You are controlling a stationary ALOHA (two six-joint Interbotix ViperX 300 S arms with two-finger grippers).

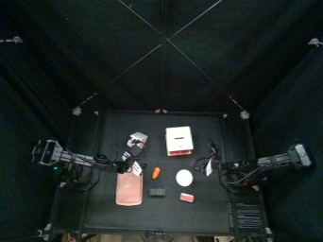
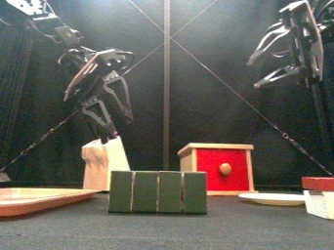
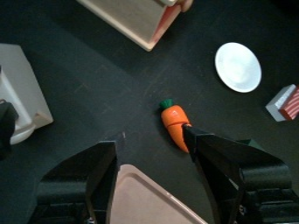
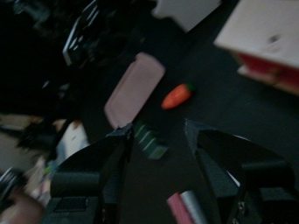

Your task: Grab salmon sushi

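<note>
The salmon sushi (image 1: 187,198) lies near the table's front edge, at about five o'clock from the orange carrot (image 1: 155,173), and the left gripper (image 3: 156,150), hanging wide open and empty, might grab that carrot by mistake.

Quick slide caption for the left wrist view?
Open left pincer above the toy carrot; salmon sushi off beside the white plate.

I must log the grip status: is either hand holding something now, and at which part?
Nothing is held. The left hand and the right hand both stand open and empty above the table; the salmon sushi lies untouched on the table.
</note>
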